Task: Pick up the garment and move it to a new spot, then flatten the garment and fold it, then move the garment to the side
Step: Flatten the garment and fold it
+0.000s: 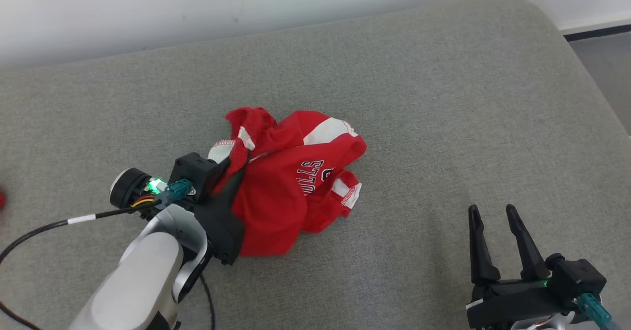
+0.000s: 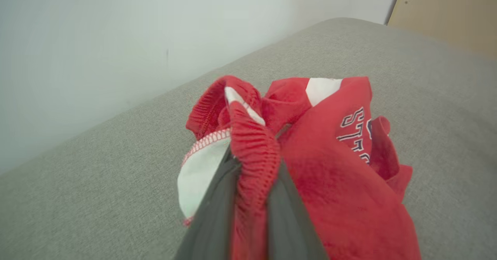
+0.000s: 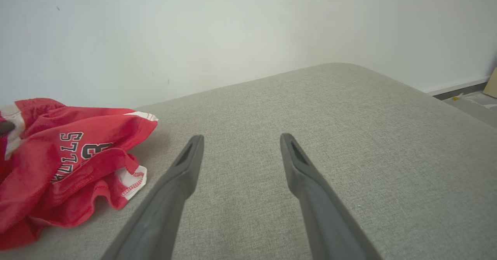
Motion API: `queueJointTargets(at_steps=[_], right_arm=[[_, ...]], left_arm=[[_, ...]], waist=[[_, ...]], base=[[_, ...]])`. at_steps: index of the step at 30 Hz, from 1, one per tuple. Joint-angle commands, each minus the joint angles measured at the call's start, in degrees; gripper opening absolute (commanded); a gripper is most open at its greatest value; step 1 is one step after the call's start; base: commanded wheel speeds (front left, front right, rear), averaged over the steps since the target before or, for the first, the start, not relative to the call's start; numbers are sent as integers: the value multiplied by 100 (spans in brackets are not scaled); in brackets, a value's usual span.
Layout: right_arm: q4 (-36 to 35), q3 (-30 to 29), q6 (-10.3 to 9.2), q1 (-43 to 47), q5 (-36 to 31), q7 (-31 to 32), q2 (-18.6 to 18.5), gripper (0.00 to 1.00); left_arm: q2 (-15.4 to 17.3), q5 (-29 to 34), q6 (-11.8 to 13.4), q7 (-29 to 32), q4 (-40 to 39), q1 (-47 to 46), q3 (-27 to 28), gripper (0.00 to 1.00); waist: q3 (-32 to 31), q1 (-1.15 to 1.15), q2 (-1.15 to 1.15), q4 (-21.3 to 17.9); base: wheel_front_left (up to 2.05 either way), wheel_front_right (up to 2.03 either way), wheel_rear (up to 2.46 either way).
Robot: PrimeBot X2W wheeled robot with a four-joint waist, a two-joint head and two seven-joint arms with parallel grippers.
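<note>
Nearest the robot, the right gripper (image 1: 492, 212) hovers low over the grey upholstered surface (image 1: 424, 123) at the lower right, its two dark fingers (image 3: 176, 186) released and spread wide with only bare fabric between them. It sits well apart from the garment (image 1: 291, 192), and nothing stands between the two. At the lower left, the pale left forearm (image 1: 143, 275) reaches in, with a black cable (image 1: 49, 227) trailing off its wrist towards the left edge and a green light glowing on the wrist. The left gripper (image 1: 235, 179) is clenched on the garment's near left edge. In the left wrist view its fingers (image 2: 215, 209) pinch a red ribbed band (image 2: 254, 151) between them, and a white patch with red stitching (image 2: 200, 166) bulges beside the left finger. The garment is a crumpled red jersey with white panels and dark lettering. It lies bunched in a heap near the middle of the surface, slightly left of centre, and its folds cover most of the left fingers in the head view. A small red blur (image 1: 2, 199) shows at the far left edge, too cut off to identify. Beyond the heap the surface runs bare to a rounded far corner. A white wall (image 1: 148, 14) stands behind it, with a dark skirting strip (image 1: 596, 31) and grey floor (image 1: 609, 63) to the right.
</note>
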Motion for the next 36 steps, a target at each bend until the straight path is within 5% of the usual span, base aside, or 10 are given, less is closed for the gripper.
queueJointTargets(at_steps=[1, 10, 20, 28, 29, 30, 36], right_arm=[[-4, -13, 20, 12, -2, -5, -2, 100], [62, -22, 20, 203, -45, -5, -3, 100], [64, -41, 20, 359, -81, -5, -3, 100], [105, -66, 20, 385, -155, -5, -3, 100], [112, -70, 20, 384, -158, -5, -3, 100], [117, -74, 20, 388, -163, -5, -4, 100], [143, -95, 20, 407, -178, -5, -3, 100]], left_arm=[[-18, -25, 16, -43, -28, 6, 1, 0], [-317, -482, 210, -584, -471, 459, 246, 0], [-364, -1119, 641, -1027, -1369, 2290, 523, 0], [-420, -1217, 827, -1212, -1000, 3120, 480, 0], [-427, -1162, 853, -1237, -937, 3132, 469, 31], [-453, -1127, 844, -1275, -899, 3123, 466, 100], [-457, -940, 957, -1405, -1041, 3025, 711, 100]], waist=[[-45, 0, -1, 48], [-454, 0, -1, 514], [-675, 0, -1, 1097], [-684, 0, -1, 1280], [-690, 0, -1, 1292], [-701, 0, -1, 1309], [-776, 0, -1, 1371]], base=[[0, 0, 0], [0, 0, 0], [0, 0, 0], [0, 0, 0], [0, 0, 0], [0, 0, 0], [0, 0, 0]])
